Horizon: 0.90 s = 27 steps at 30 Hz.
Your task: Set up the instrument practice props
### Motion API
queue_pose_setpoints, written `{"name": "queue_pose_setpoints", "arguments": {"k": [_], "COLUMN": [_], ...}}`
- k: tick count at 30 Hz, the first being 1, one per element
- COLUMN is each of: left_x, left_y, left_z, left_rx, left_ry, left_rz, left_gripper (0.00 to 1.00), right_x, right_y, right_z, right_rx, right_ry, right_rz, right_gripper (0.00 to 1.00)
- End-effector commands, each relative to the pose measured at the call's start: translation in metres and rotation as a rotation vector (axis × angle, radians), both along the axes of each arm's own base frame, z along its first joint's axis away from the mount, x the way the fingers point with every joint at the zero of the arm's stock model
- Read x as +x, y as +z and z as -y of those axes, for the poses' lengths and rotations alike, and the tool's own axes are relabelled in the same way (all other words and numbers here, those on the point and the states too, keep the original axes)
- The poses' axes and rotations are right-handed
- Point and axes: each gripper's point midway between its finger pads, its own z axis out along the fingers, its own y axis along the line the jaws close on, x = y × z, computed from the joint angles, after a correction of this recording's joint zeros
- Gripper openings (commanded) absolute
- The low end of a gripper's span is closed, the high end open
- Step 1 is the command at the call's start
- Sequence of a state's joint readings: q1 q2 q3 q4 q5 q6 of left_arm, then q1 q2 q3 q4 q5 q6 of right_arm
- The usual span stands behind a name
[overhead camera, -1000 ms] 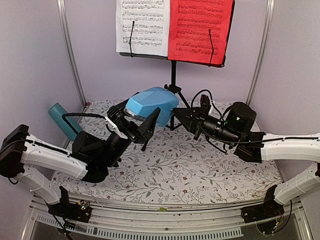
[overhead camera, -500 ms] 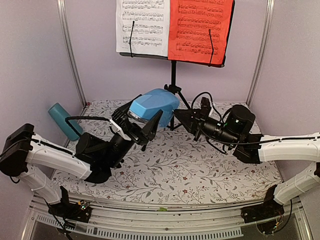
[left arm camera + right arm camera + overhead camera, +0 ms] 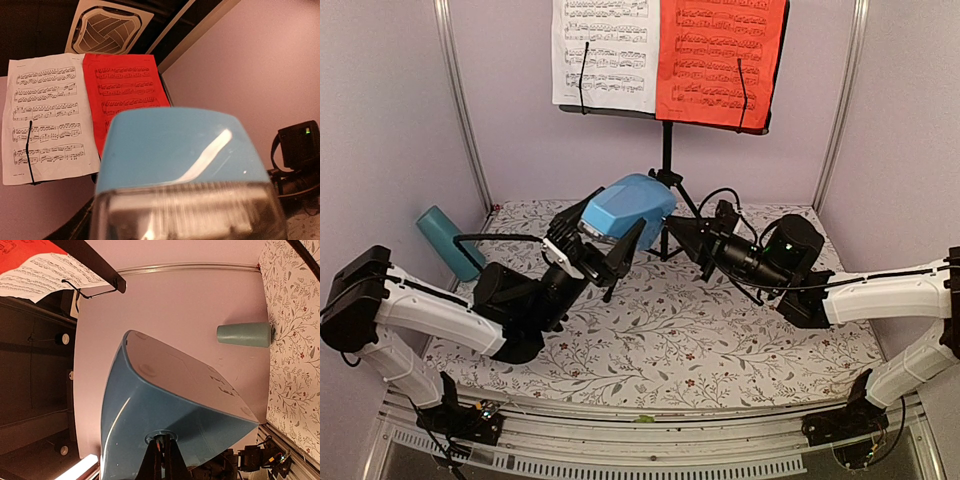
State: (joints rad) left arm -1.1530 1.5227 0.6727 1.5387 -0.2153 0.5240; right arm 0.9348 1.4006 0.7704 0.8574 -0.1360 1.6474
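1. The left gripper (image 3: 600, 235) grips the blue metronome (image 3: 630, 205) across its wide body and holds it tilted above the floral surface (image 3: 720, 340). Over the last second it has edged toward the right arm.
2. The right gripper (image 3: 161, 447), closed tight, has slid in to meet it, tips at a round socket in the blue shell. Whether anything is pinched there I cannot tell.
3. The metronome is not yet set down, so that step stays open.
4. Behind, the music stand (image 3: 666, 150) already carries the white sheet (image 3: 605, 50) and the red sheet (image 3: 720, 55).
5. The stand's feet show partly below the metronome, whose lower edge blurs in the left wrist view.
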Motion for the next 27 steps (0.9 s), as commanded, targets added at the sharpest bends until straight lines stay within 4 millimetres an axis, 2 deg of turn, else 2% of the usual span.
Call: {"name": "queue_pose_setpoints", "arguments": {"k": [1,8,13,15,17,19,24,27], "left_x": [-0.019,-0.014,-0.007,-0.007,-0.006,-0.004,0.004,0.011], "left_y": [0.025,0.027,0.036,0.039,0.041,0.044,0.049,0.052], "left_z": [-0.017,-0.019,-0.031,-0.036,-0.039,-0.042,-0.041,-0.039], "left_rx": [-0.122,-0.129,-0.169,-0.172,-0.166,-0.160,-0.105,-0.068], "left_ry": [-0.030,-0.004,0.041,0.051,0.062,0.081,0.094,0.095], "left_rz": [0.129,0.152,0.116,0.107,0.095,0.086,0.012,-0.077], "left_gripper": [0.00,0.00,0.00,0.00,0.00,0.00,0.00,0.00], "right_x": [-0.015,-0.018,-0.021,-0.022,-0.022,-0.022,-0.021,-0.018], "right_y": [0.081,0.085,0.083,0.080,0.074,0.063,0.037,0.034], "right_z": [0.022,0.018,0.020,0.024,0.028,0.030,0.037,0.044], "right_rx": [0.267,0.275,0.153,0.115,0.064,-0.006,-0.182,-0.292], "right_ry": [0.023,0.048,0.002,-0.023,-0.042,-0.058,-0.112,-0.174], "right_rz": [0.110,0.104,0.185,0.219,0.250,0.276,0.359,0.471], "right_gripper": [0.00,0.00,0.00,0.09,0.25,0.36,0.49,0.58]}}
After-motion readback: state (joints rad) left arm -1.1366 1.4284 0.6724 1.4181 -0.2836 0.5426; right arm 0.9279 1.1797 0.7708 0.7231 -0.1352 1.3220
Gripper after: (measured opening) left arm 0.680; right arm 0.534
